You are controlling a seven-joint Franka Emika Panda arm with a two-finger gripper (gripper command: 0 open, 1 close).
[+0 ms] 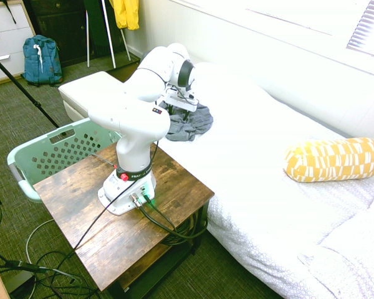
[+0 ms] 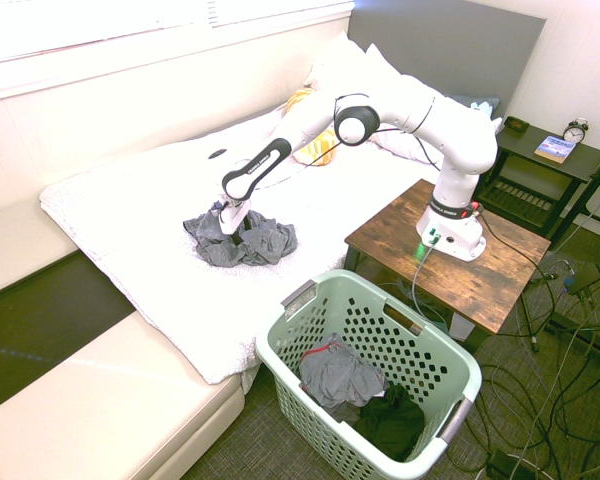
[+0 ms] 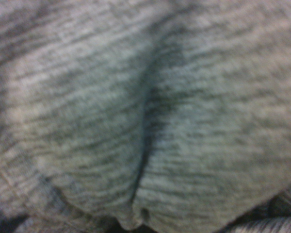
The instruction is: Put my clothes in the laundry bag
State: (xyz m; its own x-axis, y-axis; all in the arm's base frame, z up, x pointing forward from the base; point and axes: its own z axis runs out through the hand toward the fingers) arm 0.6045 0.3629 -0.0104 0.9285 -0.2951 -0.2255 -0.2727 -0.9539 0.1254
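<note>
Lying rumpled on the white bed (image 2: 160,270), the grey clothes (image 2: 265,243) sit directly under the pincer (image 2: 232,229), whose fingers are spread apart, pressing into the bundle. The mint laundry basket (image 2: 435,350) stands on the carpet beside the wooden surface (image 2: 500,275), already holding garments.

Clothes (image 2: 242,240) bunched on the bed (image 2: 160,200) — laundry bag (image 2: 370,370) on the floor just in front, beside the surface (image 2: 450,265).

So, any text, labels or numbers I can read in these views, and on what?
Arm base ring: white lettering starting "FRA", the rest too small to read.
Book on the nightstand: cover print too blurred.
Clock: dial too small.
Clothes, basket: no text.
</note>
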